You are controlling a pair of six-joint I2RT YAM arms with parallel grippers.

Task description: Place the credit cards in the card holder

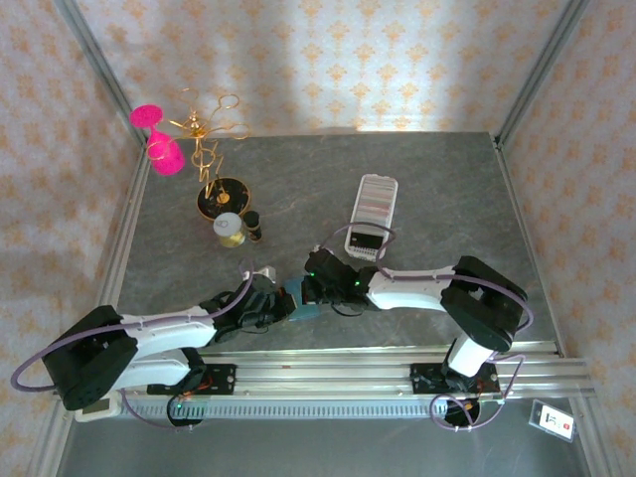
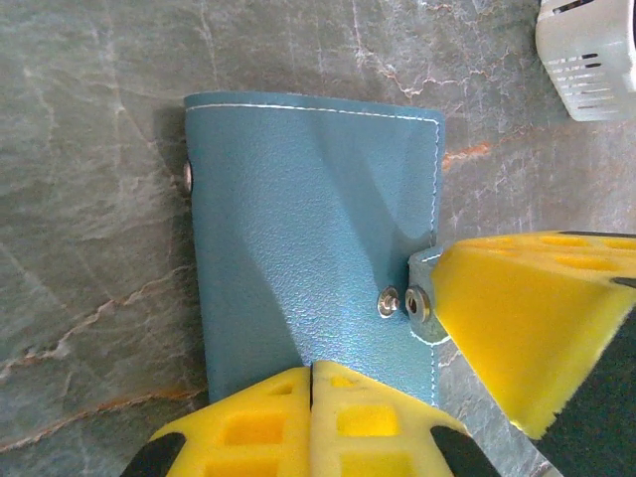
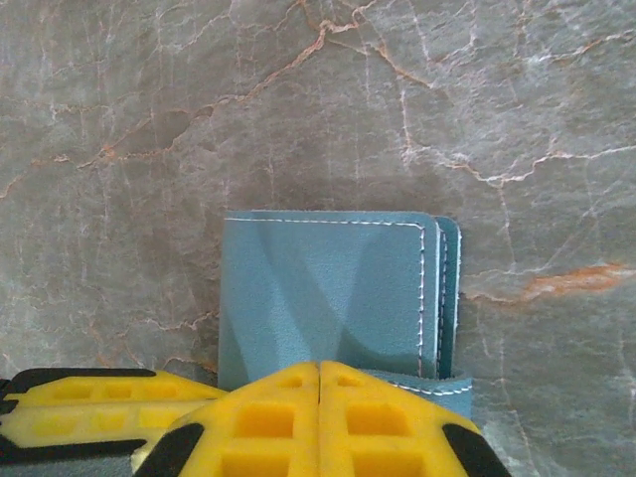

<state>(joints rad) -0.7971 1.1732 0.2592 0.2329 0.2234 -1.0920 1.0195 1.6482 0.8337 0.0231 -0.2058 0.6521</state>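
**Two Grippers Meet at Closed Card Holder, Cards in Tray**

The teal card holder (image 2: 308,238) lies folded shut and flat on the grey marble-patterned table (image 1: 447,189), near the front edge and between the two arms. From the left wrist, the left gripper (image 2: 312,373) has its yellow fingers pressed together with no gap, the tips over the near edge of the holder. The right gripper (image 3: 319,370) is likewise closed tight, its tips at the side where the clasp tab (image 2: 425,288) wraps round by the two snap studs. Whether it pinches the tab or only touches it cannot be told. In the left wrist view, one yellow finger (image 2: 517,308) of the right gripper reaches in from the right and meets that tab.

The credit cards (image 1: 376,202) sit well apart from the holder, farther back on the table. They stand as a striped row of edges inside a long white tray (image 1: 381,177).

At the far left of the table are a gold wire stand (image 1: 207,134), a pink goblet (image 1: 157,139) and two small jars (image 1: 231,230).
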